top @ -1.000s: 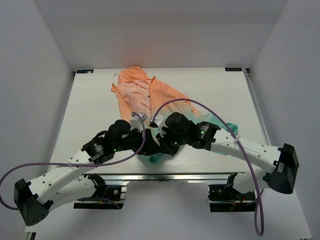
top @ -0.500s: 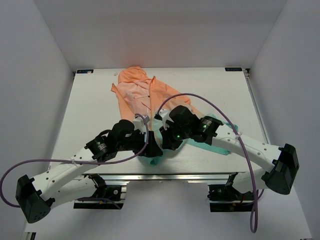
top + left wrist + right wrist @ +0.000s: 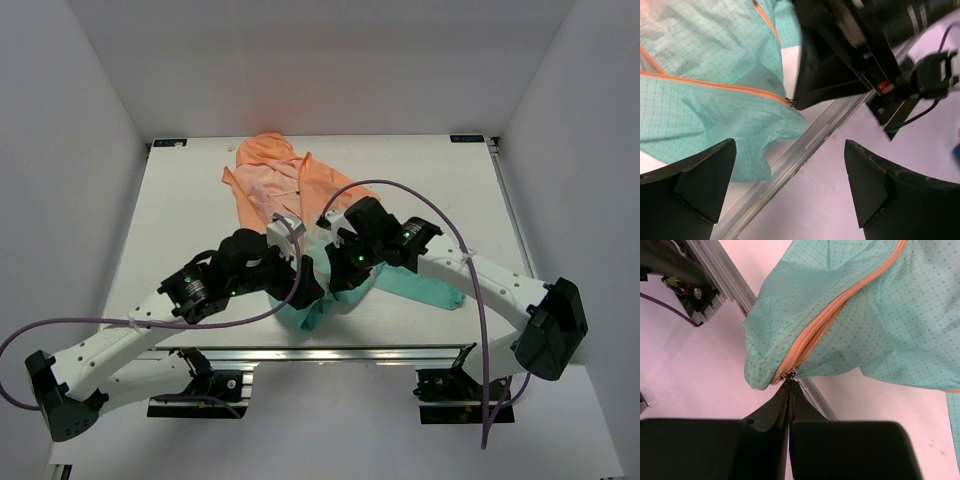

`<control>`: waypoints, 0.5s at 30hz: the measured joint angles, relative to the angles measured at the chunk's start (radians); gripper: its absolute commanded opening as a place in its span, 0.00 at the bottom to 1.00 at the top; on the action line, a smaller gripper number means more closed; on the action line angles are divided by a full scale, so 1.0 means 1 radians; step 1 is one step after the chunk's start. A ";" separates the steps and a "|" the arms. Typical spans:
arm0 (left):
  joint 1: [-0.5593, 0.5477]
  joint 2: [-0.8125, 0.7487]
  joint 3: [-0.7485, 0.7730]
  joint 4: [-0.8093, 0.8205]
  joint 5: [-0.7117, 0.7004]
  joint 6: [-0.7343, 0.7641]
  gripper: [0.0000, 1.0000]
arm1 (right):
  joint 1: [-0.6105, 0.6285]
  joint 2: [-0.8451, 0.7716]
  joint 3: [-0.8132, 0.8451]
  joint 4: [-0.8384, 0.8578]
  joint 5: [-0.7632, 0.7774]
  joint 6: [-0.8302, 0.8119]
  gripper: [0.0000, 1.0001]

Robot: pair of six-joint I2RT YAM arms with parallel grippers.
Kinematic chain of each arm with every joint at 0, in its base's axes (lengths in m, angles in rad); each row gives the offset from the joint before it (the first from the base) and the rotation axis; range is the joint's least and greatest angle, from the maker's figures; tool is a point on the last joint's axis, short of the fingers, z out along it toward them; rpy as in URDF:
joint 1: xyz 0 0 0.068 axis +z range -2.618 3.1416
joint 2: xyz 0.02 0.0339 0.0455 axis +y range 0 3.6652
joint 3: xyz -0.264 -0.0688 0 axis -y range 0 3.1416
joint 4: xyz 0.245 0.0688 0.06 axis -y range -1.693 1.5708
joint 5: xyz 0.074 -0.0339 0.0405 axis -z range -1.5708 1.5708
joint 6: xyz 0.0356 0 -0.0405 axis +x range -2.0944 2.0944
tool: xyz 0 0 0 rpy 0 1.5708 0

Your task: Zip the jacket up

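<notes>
Your right tool [image 3: 790, 385] is pinched shut on the zipper pull [image 3: 789, 374] at the teal hem of the jacket [image 3: 290, 185], spread on the desk [image 3: 180, 220], hem at the near edge. Your left tool [image 3: 790, 150] gapes wide beside it, holding nothing.

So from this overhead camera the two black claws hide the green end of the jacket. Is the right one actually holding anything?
Observer: Yes. The right gripper is shut on the small metal zipper pull, at the teal hem of the jacket.
Operator: And the left claw?
Observer: The left gripper is wide open, with nothing between its fingers.
Operator: Is the cloth all on the table?
Observer: Not quite. The hem corner is held up just short of the table's near edge.
</notes>
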 measured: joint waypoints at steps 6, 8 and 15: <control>-0.179 0.071 0.002 0.031 -0.159 0.090 0.91 | -0.023 0.045 0.060 -0.026 -0.036 0.004 0.00; -0.254 0.121 0.029 0.013 -0.249 0.090 0.74 | -0.034 0.053 0.067 -0.030 -0.050 0.009 0.00; -0.374 0.302 0.102 -0.029 -0.490 0.049 0.60 | -0.050 0.081 0.086 -0.047 -0.074 0.018 0.00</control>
